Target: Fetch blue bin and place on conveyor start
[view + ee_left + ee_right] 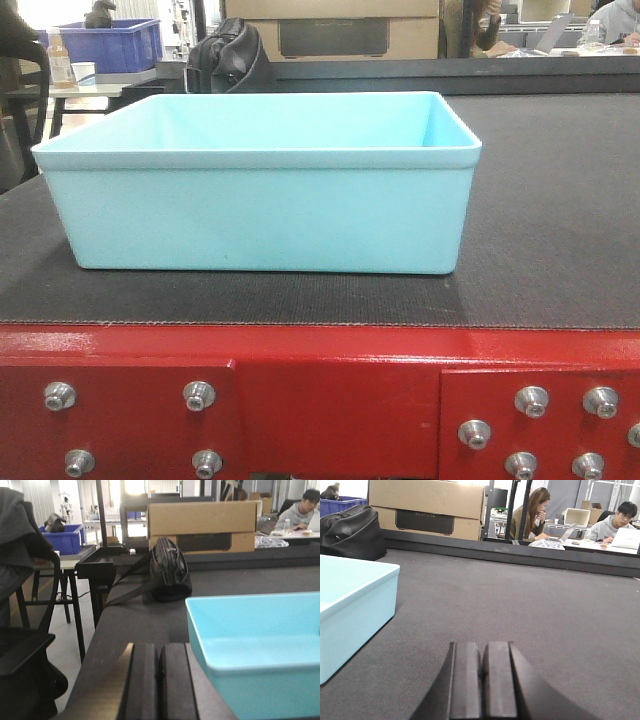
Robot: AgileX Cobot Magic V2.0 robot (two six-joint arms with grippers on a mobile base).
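The blue bin [265, 185] sits on the conveyor start [560, 230] near its red frame [330, 390], open belt toward 3 o'clock. The left end effector [160, 685], closed and empty, has the bin at 2 o'clock; the right end effector [484, 680], likewise closed and empty, has it at 10 o'clock.

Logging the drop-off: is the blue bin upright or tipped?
Upright: the blue bin sits flat on the conveyor belt, rim level, opening up.

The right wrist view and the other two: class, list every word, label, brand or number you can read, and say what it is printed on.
Dark panel on the brown cardboard box: a short line of pale lettering, too blurred to read.
Pale aqua-blue rectangular plastic bin: no text.
Glossy red metal frame with silver bolts: no text.
Black fabric bag: no readable label.
Nothing legible in any view.
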